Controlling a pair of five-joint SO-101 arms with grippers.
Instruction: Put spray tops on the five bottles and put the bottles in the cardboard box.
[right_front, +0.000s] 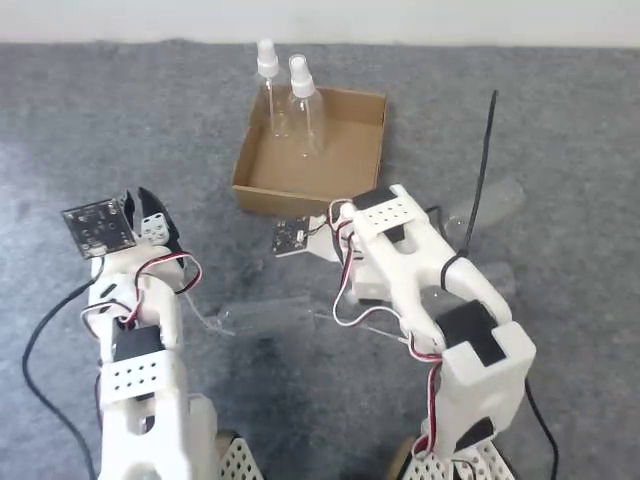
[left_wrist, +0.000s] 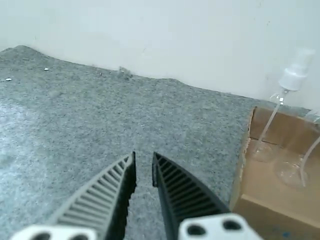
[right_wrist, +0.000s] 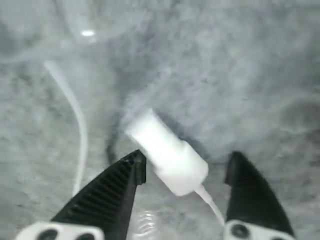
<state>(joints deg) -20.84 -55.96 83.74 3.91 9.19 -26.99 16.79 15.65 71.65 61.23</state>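
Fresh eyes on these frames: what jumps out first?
The right gripper, jaws wide, straddles a white spray top lying on the grey felt. At the far side of the table, the cardboard box holds two upright bottles, already topped, in its far left corner. The left gripper hangs empty over bare felt, jaws barely parted.
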